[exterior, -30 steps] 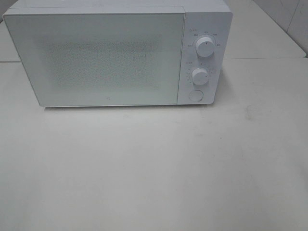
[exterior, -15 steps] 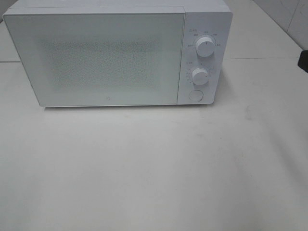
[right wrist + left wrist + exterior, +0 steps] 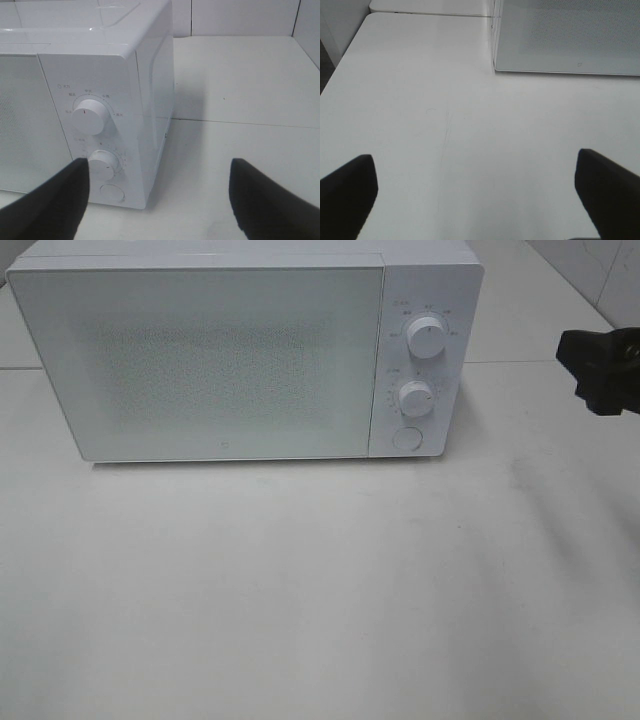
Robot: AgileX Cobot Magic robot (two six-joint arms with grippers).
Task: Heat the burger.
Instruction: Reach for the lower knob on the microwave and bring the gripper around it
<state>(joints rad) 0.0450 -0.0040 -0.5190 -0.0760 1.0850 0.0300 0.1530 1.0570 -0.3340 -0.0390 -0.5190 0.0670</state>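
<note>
Top knob (image 3: 89, 116): small signs are printed around it; none can be read.
Low knob (image 3: 102, 165): tiny marks, too blurred.
Door (image 3: 200, 360): one tiny logo (image 3: 222, 451), not readable.

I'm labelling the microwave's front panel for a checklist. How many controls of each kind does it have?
Knobs: 2, the upper knob and the lower knob
Buttons: 1, the round button
Total: 3 controls on the microwave
</note>
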